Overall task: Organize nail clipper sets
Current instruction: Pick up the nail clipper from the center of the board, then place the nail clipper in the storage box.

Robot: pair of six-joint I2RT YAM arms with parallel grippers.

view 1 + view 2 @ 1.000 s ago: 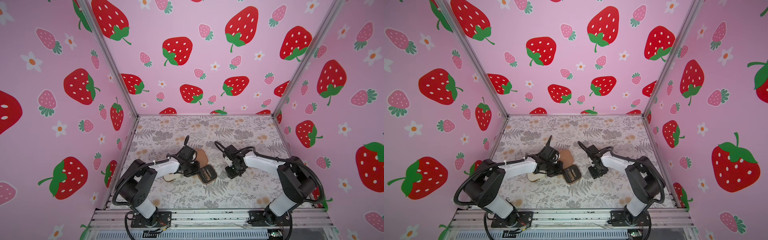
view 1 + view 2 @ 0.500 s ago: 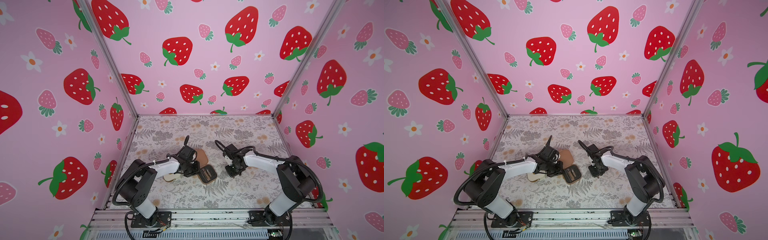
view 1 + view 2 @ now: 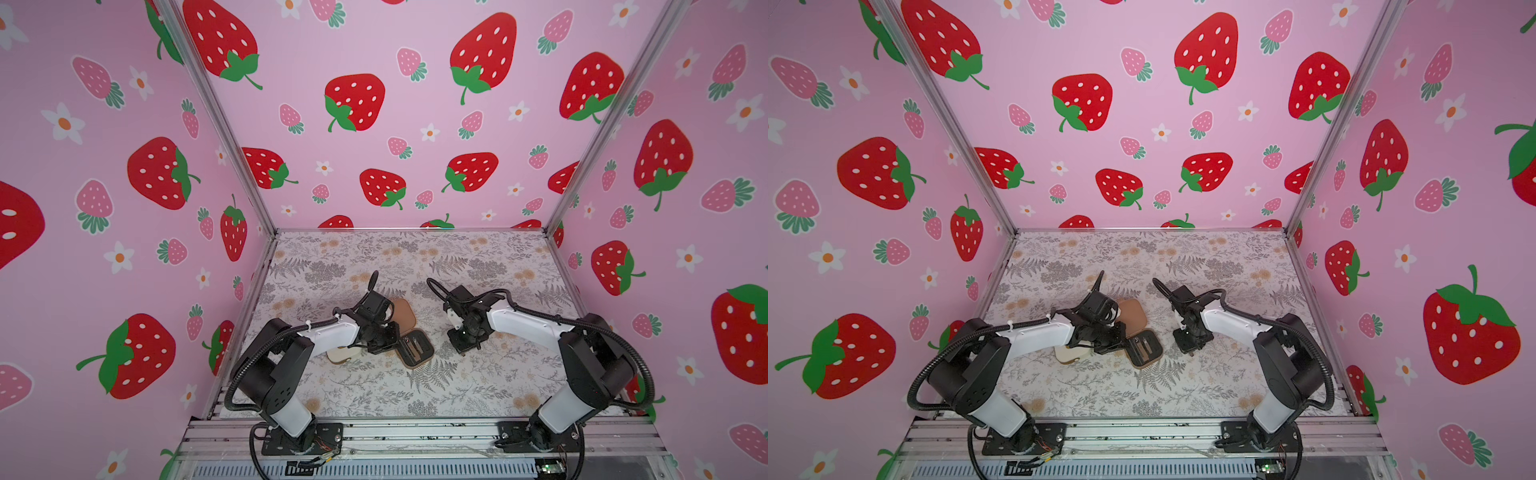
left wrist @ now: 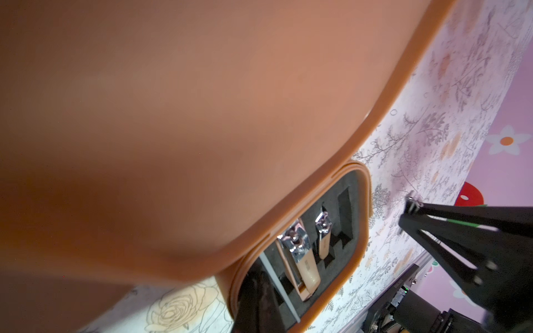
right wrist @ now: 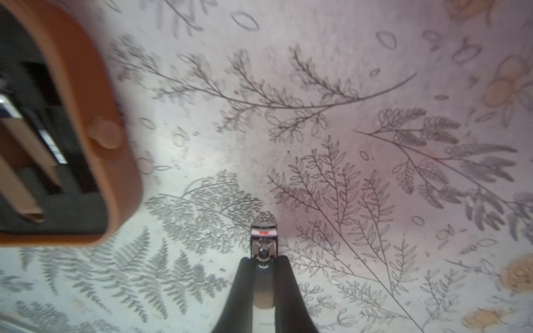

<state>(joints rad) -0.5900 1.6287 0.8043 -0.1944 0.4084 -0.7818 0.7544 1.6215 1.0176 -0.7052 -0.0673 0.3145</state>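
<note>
Judging by the layout, work is midway: the open brown case [image 3: 417, 352] lies mid-desk with two clippers [image 4: 300, 253] slotted and a slot [image 4: 343, 207] free, the cream case [image 3: 341, 356] just beside it. The left claw [image 3: 382, 343] is clenched at the brown case's hinge side; the right claw [image 5: 263, 261] grasps a small nail clipper [image 5: 263, 233] near it. Strawberry-print pink walls [image 3: 374, 50] enclose the fern-patterned desk [image 3: 415, 257].

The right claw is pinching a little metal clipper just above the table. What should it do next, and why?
Probably lift the clipper straight up a little more. The right gripper looks closed on it, it is just off the table, and the open brown case beside it has an empty slot.
</note>
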